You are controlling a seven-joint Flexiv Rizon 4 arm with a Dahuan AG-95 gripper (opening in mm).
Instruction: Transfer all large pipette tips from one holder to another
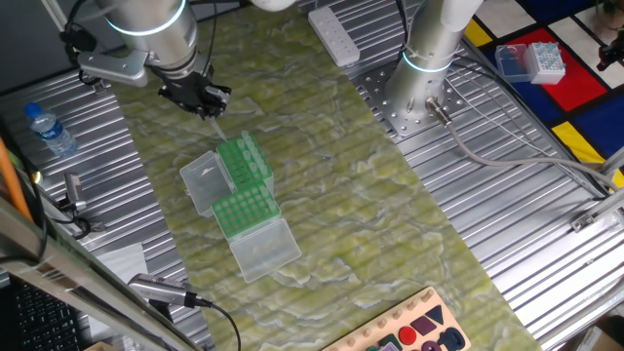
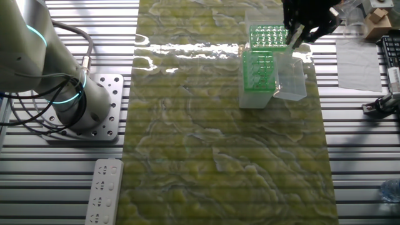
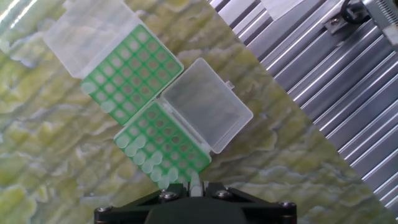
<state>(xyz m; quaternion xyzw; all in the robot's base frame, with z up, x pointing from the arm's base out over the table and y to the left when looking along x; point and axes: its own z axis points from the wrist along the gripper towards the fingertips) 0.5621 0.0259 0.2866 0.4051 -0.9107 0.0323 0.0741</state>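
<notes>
Two green racks lie end to end on the yellow-green mat, each with a clear hinged lid open. The rack nearer my hand point(image 3: 165, 146) holds whitish large pipette tips point(image 3: 144, 158) along its edge rows; it also shows in the fixed views point(image 1: 244, 161) point(image 2: 269, 36). The other rack point(image 3: 127, 74) point(image 1: 246, 210) point(image 2: 259, 72) looks mostly empty. My gripper point(image 3: 194, 186) point(image 1: 200, 97) point(image 2: 306, 19) hovers above the edge of the near rack. It is shut on one pipette tip point(image 1: 214, 126) point(image 2: 294, 39) that points down.
Open clear lids point(image 3: 202, 102) point(image 3: 93, 28) lie beside the racks. A water bottle point(image 1: 49, 129) and a power strip point(image 1: 333, 37) sit on the ribbed metal table. A second robot base point(image 1: 429, 68) stands nearby, and a toy board point(image 1: 419, 331) sits at the mat's end.
</notes>
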